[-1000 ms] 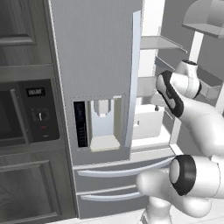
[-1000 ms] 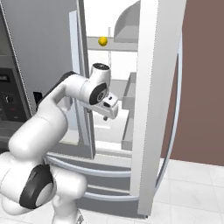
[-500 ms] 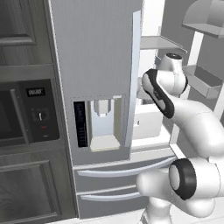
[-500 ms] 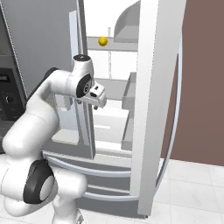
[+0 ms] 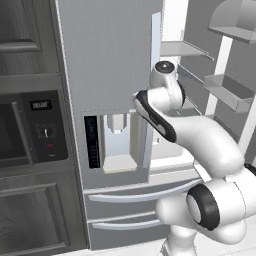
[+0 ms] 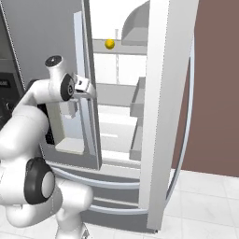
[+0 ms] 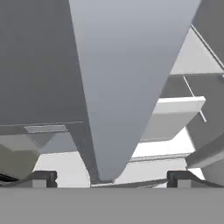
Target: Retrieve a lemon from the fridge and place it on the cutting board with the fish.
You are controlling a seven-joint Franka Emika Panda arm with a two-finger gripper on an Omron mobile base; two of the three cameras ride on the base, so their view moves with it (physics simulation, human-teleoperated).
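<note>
The task is at an early stage. The fridge [image 6: 154, 116] has its right door swung wide open, while the left door with the water dispenser [image 5: 117, 142] is closed. The lemon [image 6: 109, 44] is not taken yet: it lies on the top shelf [image 6: 119, 46] inside the fridge, toward the left of that shelf, alone as far as I can see. What remains is almost everything: to reach up to the lemon, grasp it, carry it out, and put it on the cutting board beside the fish.

The end effector [image 6: 86, 88] stands at the inner edge of the closed left door, well below the lemon's shelf. In the hand view its two fingertips [image 7: 43, 178] are far apart, with the door handle between them but nothing gripped, so it is wide and empty.

About the containers: the white inside of the fridge holds several shelves, and apart from the lemon they look bare. The bins on the open door [image 5: 227, 90] also seem to hold nothing, though I cannot see into them fully. The two lower drawers [image 5: 137, 207] are closed, so their content is hidden.

I judge that the arm must grasp the left door's handle next.
</note>
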